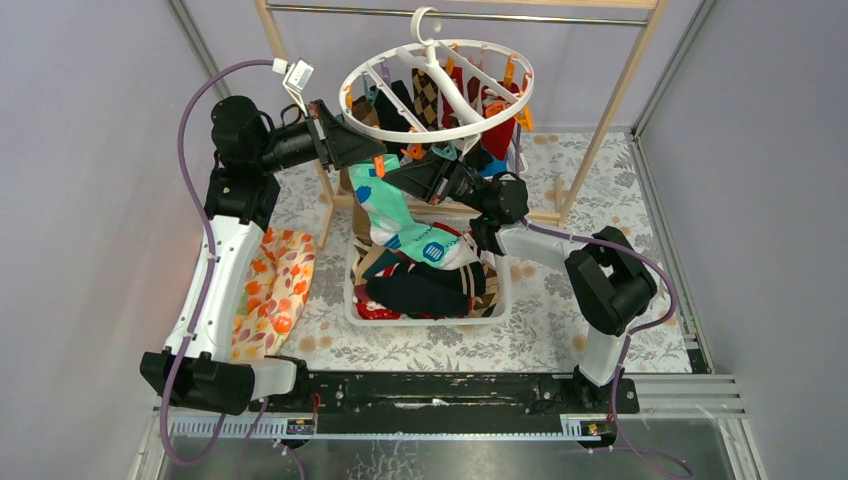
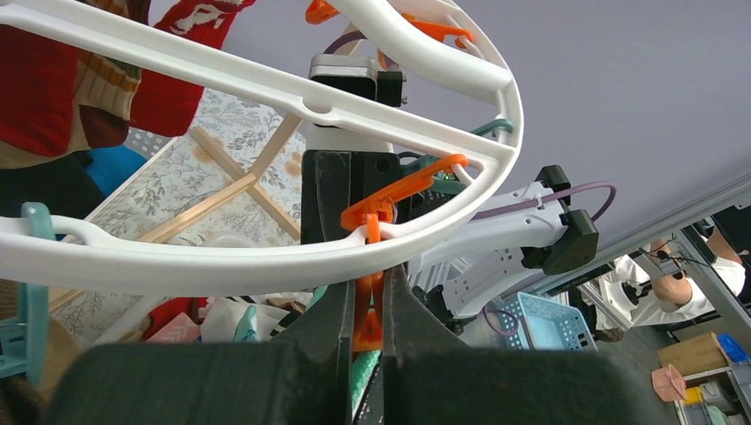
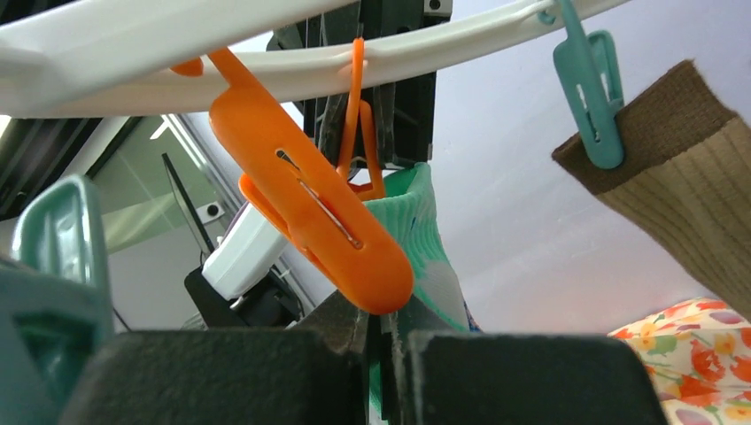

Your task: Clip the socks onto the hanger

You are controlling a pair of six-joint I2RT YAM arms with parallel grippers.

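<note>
Hanger (image 2: 221,261) rim overhead; pinches orange clip (image 2: 370,329) in clenched left tool (image 2: 367,292), clamps mint-green sock (image 3: 425,239) cuff just under it in right tool (image 3: 383,329).

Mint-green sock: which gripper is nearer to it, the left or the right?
Right. The right gripper holds the mint-green sock at its upper end, just under the hanger. The left gripper is slightly above, closed on an orange clip hanging from the ring.
</note>
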